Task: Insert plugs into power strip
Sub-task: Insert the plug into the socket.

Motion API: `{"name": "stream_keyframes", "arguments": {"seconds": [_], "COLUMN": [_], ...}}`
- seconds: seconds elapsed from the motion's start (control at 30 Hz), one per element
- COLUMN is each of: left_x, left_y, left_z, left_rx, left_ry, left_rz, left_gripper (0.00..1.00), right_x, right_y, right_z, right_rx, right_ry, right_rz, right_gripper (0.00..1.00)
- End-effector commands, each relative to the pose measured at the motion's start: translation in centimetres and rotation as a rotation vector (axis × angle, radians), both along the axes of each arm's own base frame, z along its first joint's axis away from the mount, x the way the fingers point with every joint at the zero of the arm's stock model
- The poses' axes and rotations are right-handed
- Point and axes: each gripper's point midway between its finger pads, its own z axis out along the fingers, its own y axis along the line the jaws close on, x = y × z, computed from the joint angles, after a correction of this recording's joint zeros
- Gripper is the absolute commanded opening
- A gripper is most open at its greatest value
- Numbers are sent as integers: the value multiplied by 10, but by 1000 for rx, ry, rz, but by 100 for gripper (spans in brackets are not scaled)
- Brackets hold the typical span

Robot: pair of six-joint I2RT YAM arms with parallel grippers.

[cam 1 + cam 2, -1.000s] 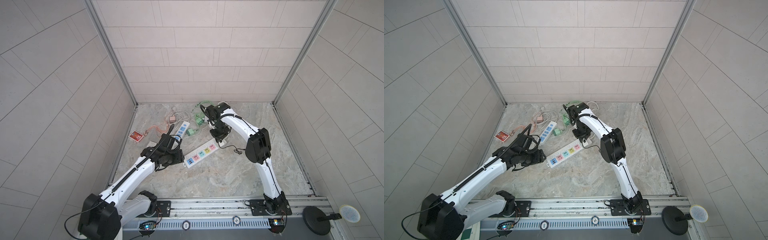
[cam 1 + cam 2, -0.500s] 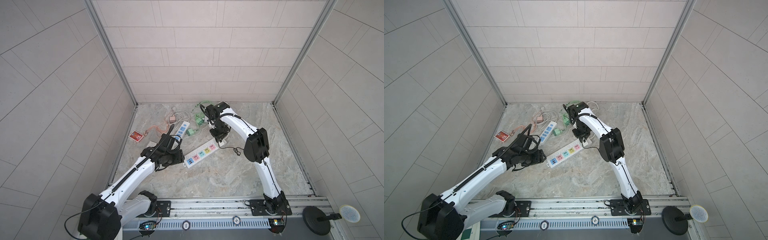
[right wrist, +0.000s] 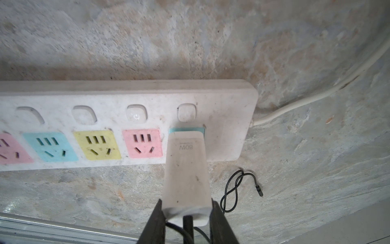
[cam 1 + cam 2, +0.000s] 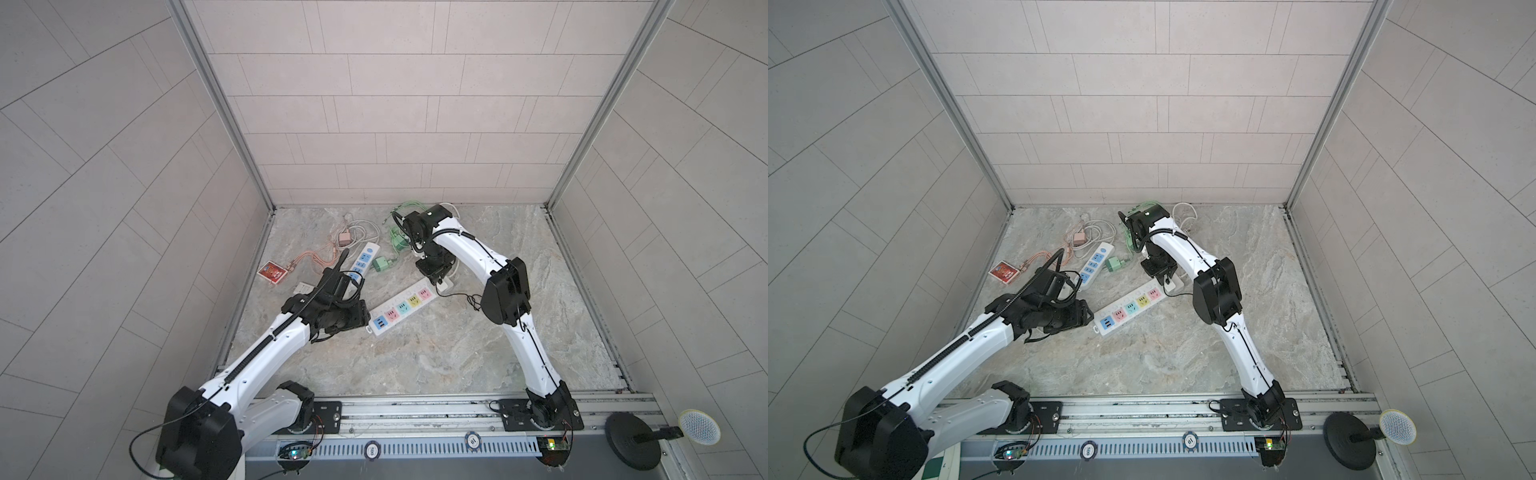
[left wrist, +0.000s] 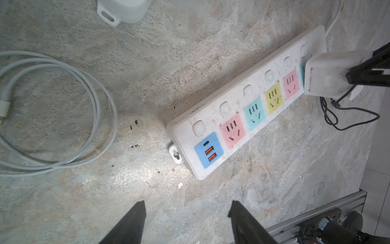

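Your left gripper (image 5: 187,206) hangs with jaws apart and empty, near the blue USB end of the strip (image 5: 232,99). The strip lies flat: white, scuffed, with pink, teal, yellow and pink sockets in a row. At its cord end the plug (image 3: 186,175) stands on the last teal socket. It is a white, boxy, grubby block marked 80W, trailing a thin black cable (image 3: 259,190). Your right gripper (image 3: 187,213) is clamped on its cable end. You cannot tell whether it is fully seated.

Top views look down; close wrist views share power strip (image 5: 238,105).
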Motion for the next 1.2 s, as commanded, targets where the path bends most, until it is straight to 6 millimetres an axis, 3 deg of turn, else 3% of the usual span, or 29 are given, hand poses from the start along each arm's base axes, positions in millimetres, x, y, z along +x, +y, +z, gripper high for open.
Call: {"name": "stream_keyframes", "arguments": {"seconds": [0.0, 0.2, 0.6, 0.73, 0.87, 1.17], "left_x": [-2, -2, -1, -2, -3, 0], "left_y": [1, 0, 0, 1, 2, -1], "left_z": [0, 2, -3, -3, 0, 4], "left_rx": [-1, -6, 1, 2, 2, -17], "left_ry": [5, 5, 19, 17, 9, -2], "left_rz": [-1, -1, 0, 1, 7, 7], "left_gripper": [70, 70, 70, 70, 70, 70], "right_x": [-9, -13, 7, 11, 4, -21], "right_y": [22, 21, 33, 36, 44, 23], "right_z": [-88, -115, -93, -96, -105, -129], "right_rx": [18, -1, 126, 153, 227, 181], "right_ry": [148, 195, -54, -99, -117, 32], "right_rz": [85, 96, 75, 56, 37, -10], "right_gripper": [9, 8, 6, 6, 6, 6]}}
